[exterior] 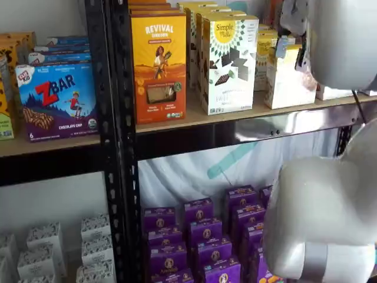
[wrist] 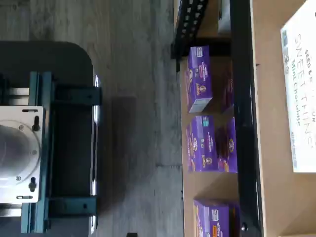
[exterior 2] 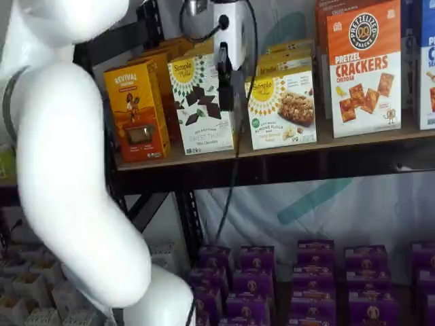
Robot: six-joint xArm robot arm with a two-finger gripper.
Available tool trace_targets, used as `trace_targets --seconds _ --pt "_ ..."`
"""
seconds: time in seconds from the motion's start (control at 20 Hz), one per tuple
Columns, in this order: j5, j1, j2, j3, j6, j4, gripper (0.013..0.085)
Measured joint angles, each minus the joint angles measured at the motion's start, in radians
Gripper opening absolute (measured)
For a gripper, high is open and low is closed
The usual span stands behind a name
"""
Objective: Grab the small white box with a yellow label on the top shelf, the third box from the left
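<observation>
The small white box [exterior 2: 282, 109] is short, with a yellow top band and a brownish cookie picture. It stands on the top shelf [exterior 2: 353, 161], right of a taller white Simple Mills box [exterior 2: 201, 102] with dark squares. In a shelf view it shows side-on [exterior: 287, 79] on the same shelf [exterior: 283, 125]. My gripper [exterior 2: 224, 85] hangs from above in front of the gap between these two boxes, left of the small box. Only a dark finger shape shows, with no gap to read, and it holds nothing.
An orange Revival box [exterior 2: 136, 112] stands at the shelf's left and a pretzel crackers box [exterior 2: 363, 68] at the right. The white arm [exterior 2: 68, 170] fills the left foreground. Purple boxes [exterior 2: 255, 272] fill the lower shelf. The wrist view shows the Sweet Thins box's lower front.
</observation>
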Motion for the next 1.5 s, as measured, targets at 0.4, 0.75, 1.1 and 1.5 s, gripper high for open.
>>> trace_targets --seconds 0.4,0.75,1.1,1.5 --pt "-0.043 0.000 -0.064 0.059 0.012 0.040 0.0850" --pt "-0.257 -0.055 -0.109 0.145 -0.026 0.181 0.0850" --pt "-0.305 -0.065 0.012 0.064 -0.056 0.168 0.0850" --pt "-0.254 -0.059 0.162 -0.076 -0.065 0.091 0.0850"
